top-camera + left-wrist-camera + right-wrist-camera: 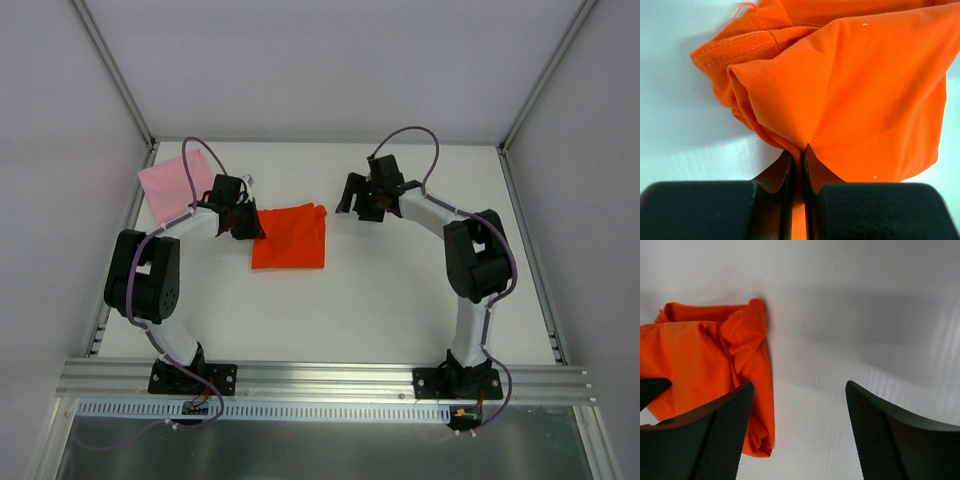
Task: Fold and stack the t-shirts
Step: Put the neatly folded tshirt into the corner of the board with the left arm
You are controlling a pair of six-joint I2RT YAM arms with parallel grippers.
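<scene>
Two t-shirts: orange t-shirt (290, 238), pink t-shirt (175, 186); two grippers: left gripper (252, 227), right gripper (357, 205).

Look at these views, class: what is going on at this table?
Two robot arms are folding t-shirts. The left pincer is shut on a bunched edge of the orange shirt, which lies partly folded on the table. The right pincer is open and empty, just off that shirt's right side. The pink shirt lies as a flat square at the far left corner.
</scene>
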